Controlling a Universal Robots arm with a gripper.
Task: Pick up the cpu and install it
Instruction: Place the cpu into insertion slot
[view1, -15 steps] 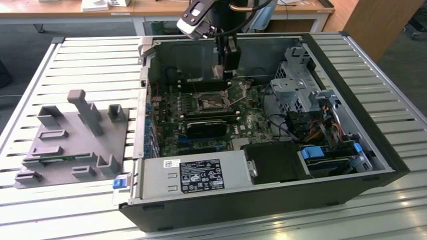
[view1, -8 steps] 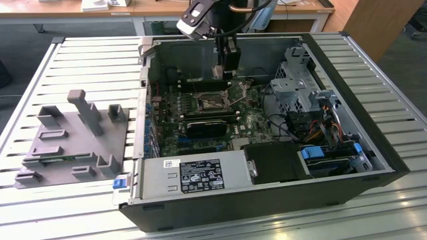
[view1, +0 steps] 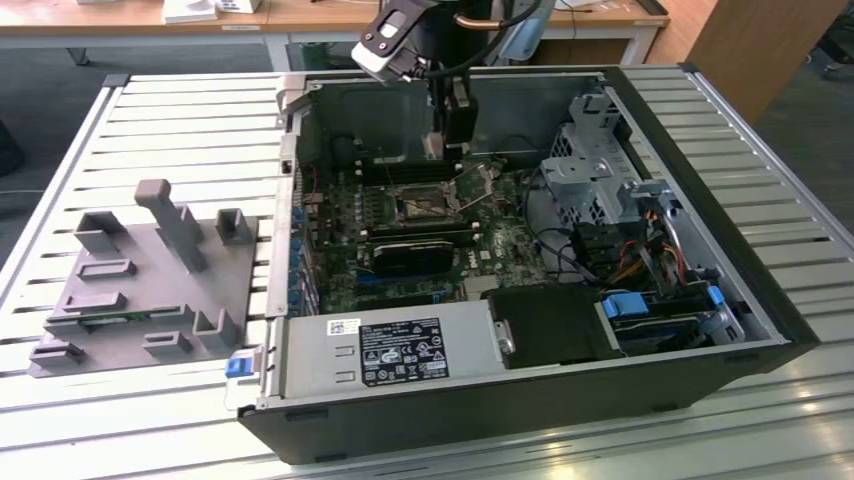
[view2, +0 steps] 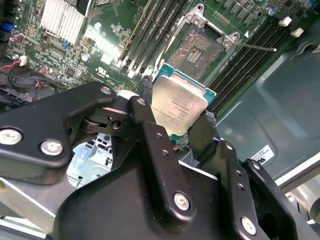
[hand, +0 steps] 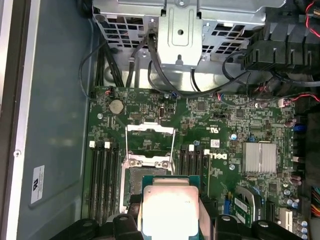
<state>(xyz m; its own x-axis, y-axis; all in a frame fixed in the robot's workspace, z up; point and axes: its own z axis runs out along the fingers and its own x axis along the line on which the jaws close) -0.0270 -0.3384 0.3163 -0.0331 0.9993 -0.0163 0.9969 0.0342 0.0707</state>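
One cpu (view2: 180, 107), one socket (view2: 199, 48), one computer case (view1: 534, 405), one grey tray (view1: 140, 295)

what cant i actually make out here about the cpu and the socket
- Underside of the cpu: it faces away from both wrist views.
- Near edge of the cpu: hidden behind the gripper in the second wrist view, and cut off by the picture's edge in the first wrist view.
- socket: partly covered by the cpu in the first wrist view.
- Gap between the cpu and the socket: too small to judge in the exterior view.

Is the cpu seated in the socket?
No, in the second wrist view the cpu sits in the gripper, clear of the open socket.
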